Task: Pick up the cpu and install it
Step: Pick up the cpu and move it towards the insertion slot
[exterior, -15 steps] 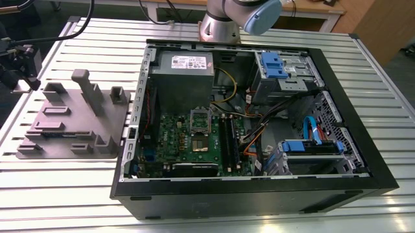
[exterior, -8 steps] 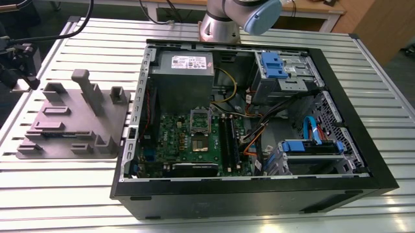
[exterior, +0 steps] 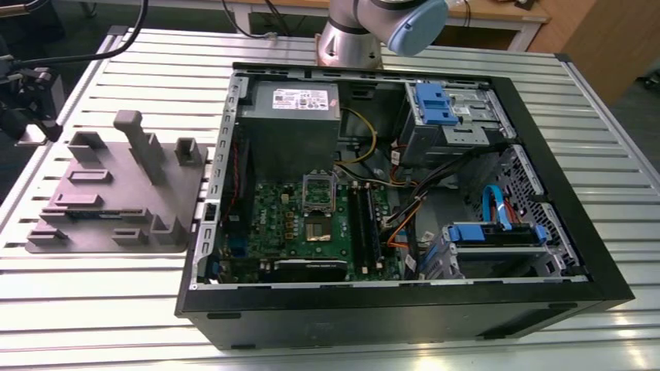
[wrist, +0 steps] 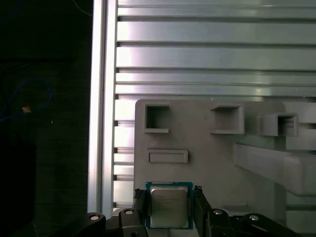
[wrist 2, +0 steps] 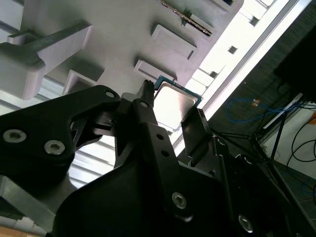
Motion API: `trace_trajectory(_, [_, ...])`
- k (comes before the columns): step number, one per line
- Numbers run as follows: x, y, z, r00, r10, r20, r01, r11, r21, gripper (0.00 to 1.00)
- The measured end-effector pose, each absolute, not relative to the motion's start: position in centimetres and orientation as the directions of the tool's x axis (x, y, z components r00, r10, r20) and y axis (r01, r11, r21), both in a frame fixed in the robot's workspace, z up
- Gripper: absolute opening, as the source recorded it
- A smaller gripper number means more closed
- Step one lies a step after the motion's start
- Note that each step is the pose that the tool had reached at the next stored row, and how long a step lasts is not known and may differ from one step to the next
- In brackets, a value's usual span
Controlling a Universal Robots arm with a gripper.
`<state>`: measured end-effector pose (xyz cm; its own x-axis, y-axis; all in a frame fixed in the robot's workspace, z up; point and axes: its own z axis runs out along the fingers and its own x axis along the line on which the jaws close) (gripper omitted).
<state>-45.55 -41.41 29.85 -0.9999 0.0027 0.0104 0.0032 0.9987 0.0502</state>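
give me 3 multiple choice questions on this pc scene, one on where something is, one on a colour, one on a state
1. Where is the cpu?
A in the board's socket
B at the gripper, by the grey tray
C on the power supply

2. What colour are the drive brackets?
A blue
B red
C green

3. How is the computer case?
A closed
B standing upright
C open, lying on its side

Answers:
1 B: the first wrist view shows it at the gripper, against the tray.
2 A: they show blue in the exterior view.
3 C: the motherboard lies exposed, facing up.
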Motion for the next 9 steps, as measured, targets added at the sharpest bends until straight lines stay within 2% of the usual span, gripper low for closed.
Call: trace_trajectory(9, [-45.55, -41.41, 30.13, -1.0, 0.003, 0.01, 0.003, 0.999, 0.05, 0.47])
